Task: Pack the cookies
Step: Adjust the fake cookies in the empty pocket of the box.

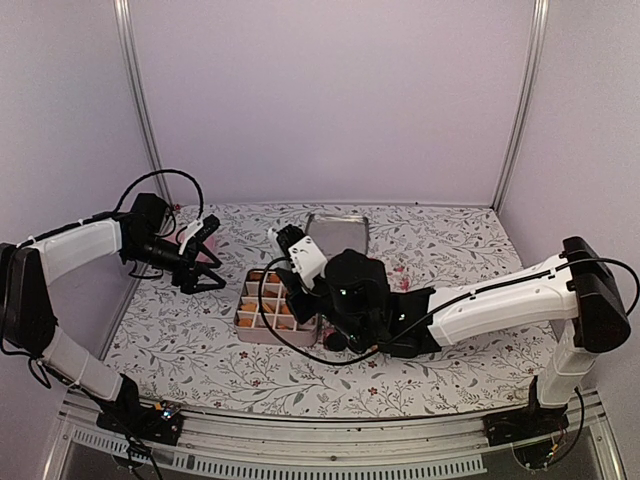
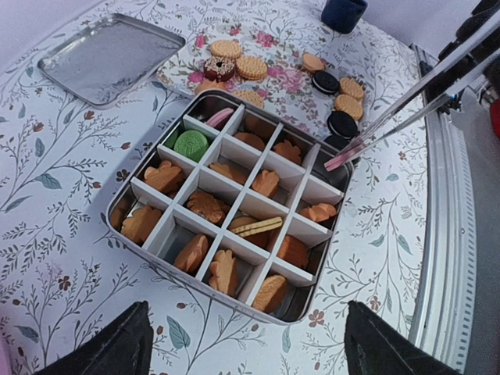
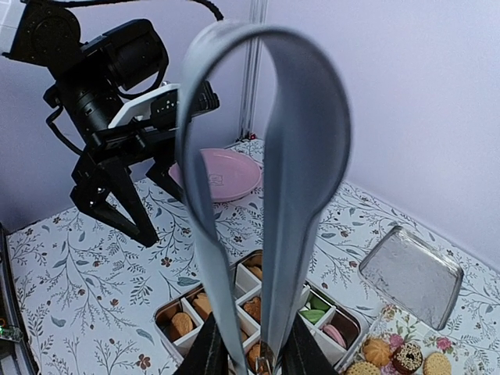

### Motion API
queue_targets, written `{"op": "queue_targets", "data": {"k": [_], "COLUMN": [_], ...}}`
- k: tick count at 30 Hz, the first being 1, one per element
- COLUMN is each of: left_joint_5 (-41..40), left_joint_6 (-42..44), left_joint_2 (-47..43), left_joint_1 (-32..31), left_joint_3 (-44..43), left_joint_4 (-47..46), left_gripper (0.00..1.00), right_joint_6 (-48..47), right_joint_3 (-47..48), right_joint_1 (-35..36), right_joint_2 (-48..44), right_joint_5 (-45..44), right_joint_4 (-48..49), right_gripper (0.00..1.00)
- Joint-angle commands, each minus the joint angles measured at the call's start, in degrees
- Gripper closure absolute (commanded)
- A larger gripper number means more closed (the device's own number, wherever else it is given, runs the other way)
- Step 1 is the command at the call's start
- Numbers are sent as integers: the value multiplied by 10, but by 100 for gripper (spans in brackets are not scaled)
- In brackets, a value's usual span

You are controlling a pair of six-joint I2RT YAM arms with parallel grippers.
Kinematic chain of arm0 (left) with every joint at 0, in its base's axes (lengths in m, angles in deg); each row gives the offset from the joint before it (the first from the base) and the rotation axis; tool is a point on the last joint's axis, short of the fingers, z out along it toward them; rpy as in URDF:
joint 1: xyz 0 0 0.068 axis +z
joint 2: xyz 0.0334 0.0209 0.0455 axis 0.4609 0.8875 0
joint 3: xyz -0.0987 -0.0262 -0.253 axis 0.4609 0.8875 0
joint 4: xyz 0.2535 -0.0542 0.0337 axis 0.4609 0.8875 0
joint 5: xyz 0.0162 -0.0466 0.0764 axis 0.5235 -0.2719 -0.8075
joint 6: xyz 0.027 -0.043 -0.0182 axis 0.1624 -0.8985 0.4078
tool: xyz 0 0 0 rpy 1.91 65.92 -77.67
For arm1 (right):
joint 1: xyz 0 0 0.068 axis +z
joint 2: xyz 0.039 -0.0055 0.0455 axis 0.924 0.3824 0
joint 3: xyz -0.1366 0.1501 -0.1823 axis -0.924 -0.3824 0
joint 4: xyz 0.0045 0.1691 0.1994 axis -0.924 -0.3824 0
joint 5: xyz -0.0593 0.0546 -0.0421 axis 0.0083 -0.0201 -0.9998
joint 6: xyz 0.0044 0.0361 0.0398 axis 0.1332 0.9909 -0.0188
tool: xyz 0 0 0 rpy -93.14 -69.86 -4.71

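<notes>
An open metal tin with a white grid holds the cookies, mostly golden-orange, with one green and one pink. More cookies lie loose on a floral mat beyond it, some of them black. My right gripper is shut on long metal tongs. The tongs' tips hang empty over the tin's far right edge. My left gripper hangs open just left of the tin, with nothing between its fingers; in the top view the left gripper is left of the tin.
The tin's lid lies upside down behind the tin. A pink plate sits at the table's far left, behind my left arm. A dark blue cup stands past the loose cookies. Walls close in the back and both sides.
</notes>
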Motion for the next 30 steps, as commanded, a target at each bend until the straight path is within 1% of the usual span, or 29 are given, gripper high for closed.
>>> {"op": "queue_targets", "data": {"k": [1,21,22,24,25,26,28,30], "left_joint_5": [0,-2,-2,-2,-2,-2,-2,-3], "left_joint_6": [-3,-1,-1,-2,-2,-2,-2,-3], "left_joint_2": [-8,-9,-9,-9,-9,-10,-10,-10], "left_joint_1": [6,7,6,6,6,6,6,6], "left_joint_3": [-12,-13,-13,-12,-13,-13,-12,-12], "left_joint_4": [6,6,6,6,6,6,6,4], "left_gripper": [15,14,14,14,14,14,14,14], "right_joint_6": [37,61,61,61,62,62,62,62], "right_joint_3": [-7,-22,-24,-24,-24,-24,-23,-23], "right_joint_1": [-14,-24,-23,-25,-24,-25,-25,-25], "right_joint_2": [0,9,10,9,7,5,-1,-8], "right_joint_5": [19,30,29,28,27,28,31,31], "right_joint_4": [19,6,5,4,4,4,5,6], "right_gripper": [100,100,96,80,73,68,61,59]}}
